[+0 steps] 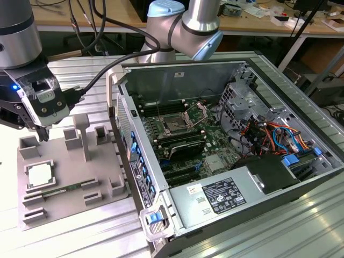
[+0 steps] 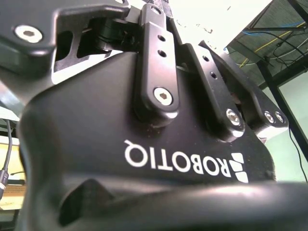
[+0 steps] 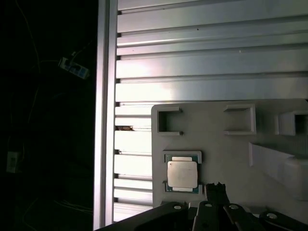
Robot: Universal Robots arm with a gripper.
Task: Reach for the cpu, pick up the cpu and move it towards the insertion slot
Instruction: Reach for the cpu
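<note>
The cpu lies flat in a square recess of the grey plastic tray on the ribbed aluminium tabletop, silvery top up, a seat that likely keeps it square for a straight-down grasp. The tool hangs above the tray, apart from the chip and holding nothing; it is clenched shut. The insertion slot sits well apart, on the motherboard inside the opened computer case.

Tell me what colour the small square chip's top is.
The small flat square cpu has a silvery-white metal top, clearest in the first wrist view.
</note>
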